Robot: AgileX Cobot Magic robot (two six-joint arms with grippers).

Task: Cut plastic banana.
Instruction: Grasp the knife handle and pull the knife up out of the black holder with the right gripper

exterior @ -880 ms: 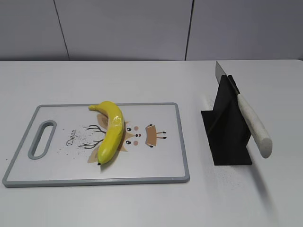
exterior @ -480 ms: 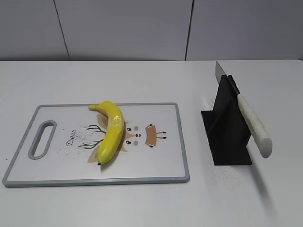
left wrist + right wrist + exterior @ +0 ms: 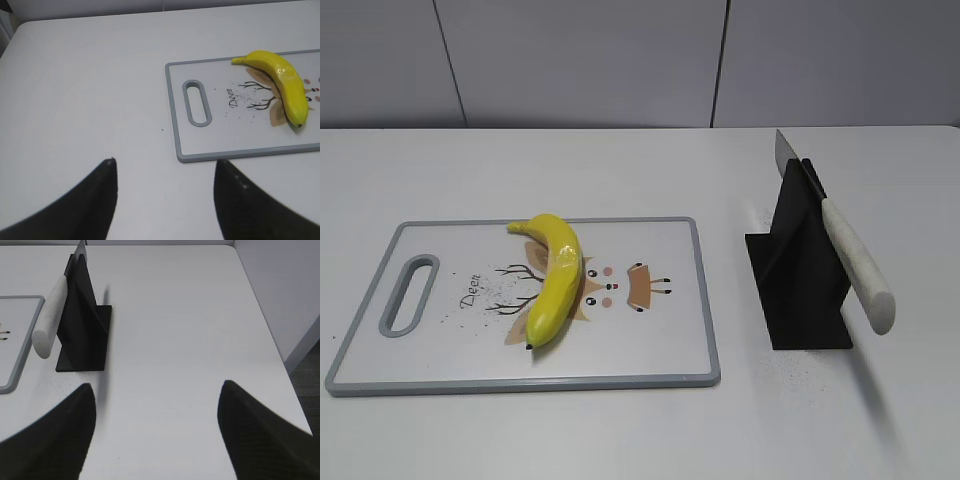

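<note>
The yellow plastic banana (image 3: 556,277) lies whole on the white cutting board (image 3: 440,345), over its deer drawing; it also shows in the left wrist view (image 3: 282,82) on the board (image 3: 210,145). A knife with a white handle (image 3: 855,265) rests slanted in a black stand (image 3: 800,270); in the right wrist view the handle (image 3: 50,322) and stand (image 3: 82,335) sit at the upper left. My left gripper (image 3: 165,165) is open and empty over bare table, short of the board's handle end. My right gripper (image 3: 157,390) is open and empty, to the right of the stand. Neither gripper shows in the exterior view.
The board has a grey rim and a handle slot (image 3: 408,293) at its left end. The white table's right edge (image 3: 265,325) drops off beside my right gripper. A grey wall (image 3: 580,60) stands behind the table.
</note>
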